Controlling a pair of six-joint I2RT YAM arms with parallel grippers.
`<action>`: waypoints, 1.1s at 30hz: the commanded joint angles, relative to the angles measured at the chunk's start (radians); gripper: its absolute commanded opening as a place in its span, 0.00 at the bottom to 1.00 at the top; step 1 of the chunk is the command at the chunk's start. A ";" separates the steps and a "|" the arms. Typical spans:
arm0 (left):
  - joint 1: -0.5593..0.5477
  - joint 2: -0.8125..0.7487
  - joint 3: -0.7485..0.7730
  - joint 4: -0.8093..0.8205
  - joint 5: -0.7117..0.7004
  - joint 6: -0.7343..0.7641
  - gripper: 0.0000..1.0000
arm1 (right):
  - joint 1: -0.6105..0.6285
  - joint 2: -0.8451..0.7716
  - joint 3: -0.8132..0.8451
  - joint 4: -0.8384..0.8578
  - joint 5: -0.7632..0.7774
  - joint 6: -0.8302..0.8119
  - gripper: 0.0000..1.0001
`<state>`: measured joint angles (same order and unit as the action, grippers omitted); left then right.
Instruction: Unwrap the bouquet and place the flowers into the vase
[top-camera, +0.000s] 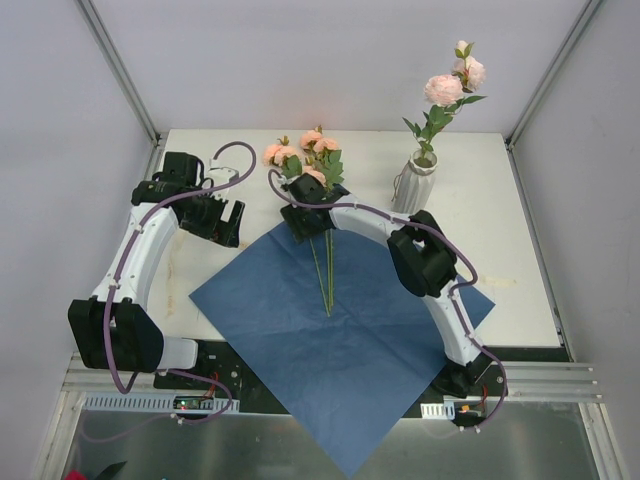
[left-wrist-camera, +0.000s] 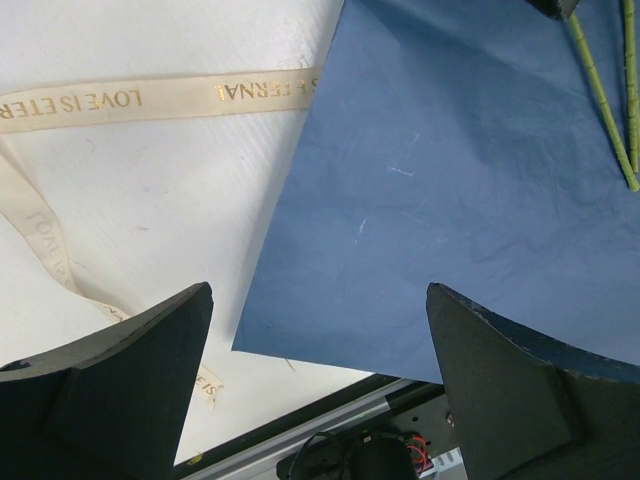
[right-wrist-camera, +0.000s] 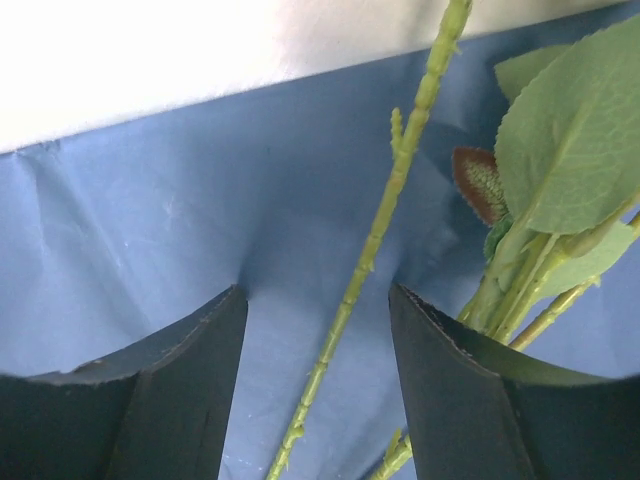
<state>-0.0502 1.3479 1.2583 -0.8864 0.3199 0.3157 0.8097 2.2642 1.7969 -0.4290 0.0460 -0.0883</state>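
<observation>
The flowers lie on the opened blue paper mid-table. Their heads point toward the far edge and their stems run straight back toward the near edge. The right gripper hangs directly over them, just near of the leaves. From its wrist camera the fingers stand apart on either side of one thin green stem. The stem runs lengthwise up through the gap and touches neither finger, so a squeeze would catch it crosswise. More stems and leaves crowd just beyond the right finger. That gripper is open and holds nothing yet.

The vase stands near it on the right, already carrying two pink roses. I'd say the right arm is plainly the one for this lift.

The left gripper hovers wide open and empty off the paper's left edge. Below it a cream ribbon lies loose, its gold lettering reading "LOVE IS ETERNAL".
</observation>
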 joint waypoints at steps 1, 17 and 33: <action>0.013 -0.043 -0.016 0.009 -0.013 0.025 0.88 | -0.010 0.021 0.067 -0.028 0.018 0.028 0.59; 0.039 -0.059 -0.063 0.027 -0.054 0.059 0.88 | -0.012 -0.084 0.104 0.025 -0.020 0.116 0.01; 0.067 -0.095 -0.056 0.026 -0.030 0.039 0.88 | -0.132 -0.655 0.002 0.433 -0.052 -0.097 0.01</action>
<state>0.0086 1.2743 1.2015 -0.8597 0.2783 0.3553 0.7284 1.8214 1.9369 -0.2661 -0.0380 -0.0723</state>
